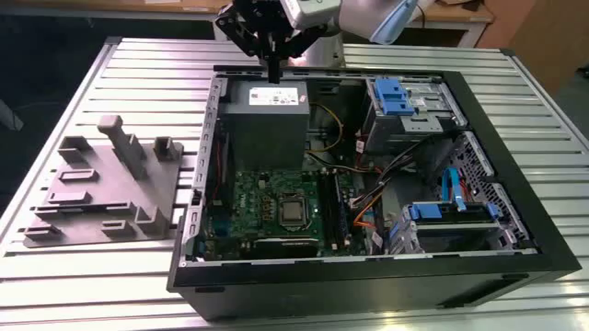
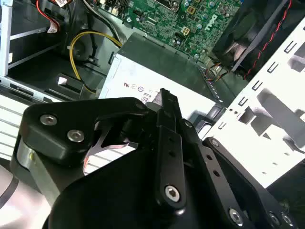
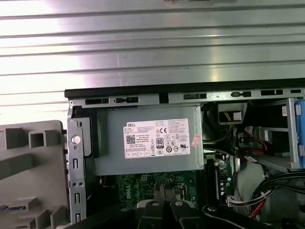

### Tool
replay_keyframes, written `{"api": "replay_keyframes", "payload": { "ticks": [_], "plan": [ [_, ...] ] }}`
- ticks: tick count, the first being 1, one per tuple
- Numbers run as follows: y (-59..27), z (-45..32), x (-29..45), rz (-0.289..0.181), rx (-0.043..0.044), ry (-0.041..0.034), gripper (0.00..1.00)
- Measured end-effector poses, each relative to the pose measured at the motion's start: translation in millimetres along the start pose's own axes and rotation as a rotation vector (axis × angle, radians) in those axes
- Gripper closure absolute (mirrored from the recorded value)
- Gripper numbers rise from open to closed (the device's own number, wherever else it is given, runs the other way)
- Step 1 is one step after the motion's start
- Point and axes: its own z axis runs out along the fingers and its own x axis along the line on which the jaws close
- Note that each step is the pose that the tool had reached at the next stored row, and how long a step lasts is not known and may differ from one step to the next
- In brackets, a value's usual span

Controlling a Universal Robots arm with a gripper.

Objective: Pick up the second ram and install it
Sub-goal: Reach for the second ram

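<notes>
One grey fixture [image 1: 101, 186] lies well off the claw [image 1: 274, 62], toward the exterior view's left. The claw's fingers are closed above the power supply [image 1: 265, 114]. They appear as an upright strip; whether they hold a ram, and which way its long axis would run, cannot be told.

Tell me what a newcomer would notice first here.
The open computer case dominates the exterior view, its green motherboard exposed. The black gripper hangs over the grey power supply at the case's far end. A grey fixture lies on the table at the exterior view's left.
</notes>
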Motion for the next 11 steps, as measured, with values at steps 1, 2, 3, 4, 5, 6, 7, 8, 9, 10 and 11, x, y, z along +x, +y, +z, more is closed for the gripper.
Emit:
{"api": "replay_keyframes", "payload": {
  "ticks": [1,2,3,4,5,6,7,8,9,10,11],
  "plan": [
    [0.0,0.0,0.0,0.0,0.0,0.0,0.9],
    [0.0,0.0,0.0,0.0,0.0,0.0,0.9],
    [0.0,0.0,0.0,0.0,0.0,0.0,0.9],
    [0.0,0.0,0.0,0.0,0.0,0.0,0.9],
    [0.0,0.0,0.0,0.0,0.0,0.0,0.9],
    [0.0,0.0,0.0,0.0,0.0,0.0,0.9],
    [0.0,0.0,0.0,0.0,0.0,0.0,0.9],
    [0.0,0.0,0.0,0.0,0.0,0.0,0.9],
    [0.0,0.0,0.0,0.0,0.0,0.0,0.9],
    [0.0,0.0,0.0,0.0,0.0,0.0,0.9],
    [0.0,0.0,0.2,0.0,0.0,0.0,0.9]
  ]
}}
